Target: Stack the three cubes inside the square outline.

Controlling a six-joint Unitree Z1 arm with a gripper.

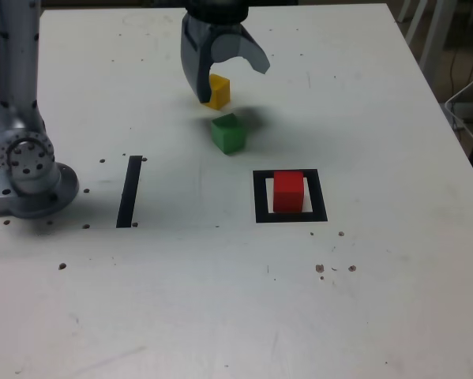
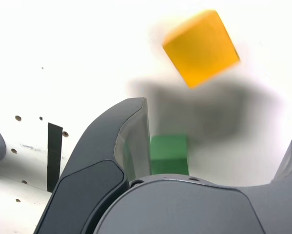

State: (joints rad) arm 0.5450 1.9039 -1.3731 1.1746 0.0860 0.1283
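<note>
So from my end I've got the black square frame [image 1: 260, 196] as the biggest piece, thick-edged with a white middle, on the scuffed white table [image 1: 165, 300]. Red cube [image 1: 288, 192] is sitting inside it, plain and matte. Green cube [image 1: 229, 134] and yellow-orange cube [image 1: 218, 92] are both outside, up toward the exterior view's left, turned at angles. My gripper [image 1: 234, 80]'s fingers are spread wide, nothing between them gripped.
</note>
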